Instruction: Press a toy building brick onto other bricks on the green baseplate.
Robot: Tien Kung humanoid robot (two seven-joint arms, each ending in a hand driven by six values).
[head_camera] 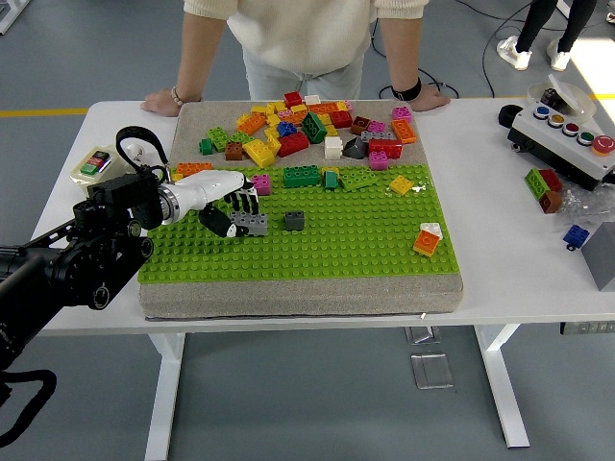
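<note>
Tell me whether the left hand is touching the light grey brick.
Touching. The head view shows the left hand with fingers closed around the light grey brick over the green baseplate.

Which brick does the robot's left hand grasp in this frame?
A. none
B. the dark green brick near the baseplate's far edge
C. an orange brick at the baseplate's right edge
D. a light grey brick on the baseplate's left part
D: the left hand has its fingers curled around the light grey brick over the left part of the baseplate.
</note>
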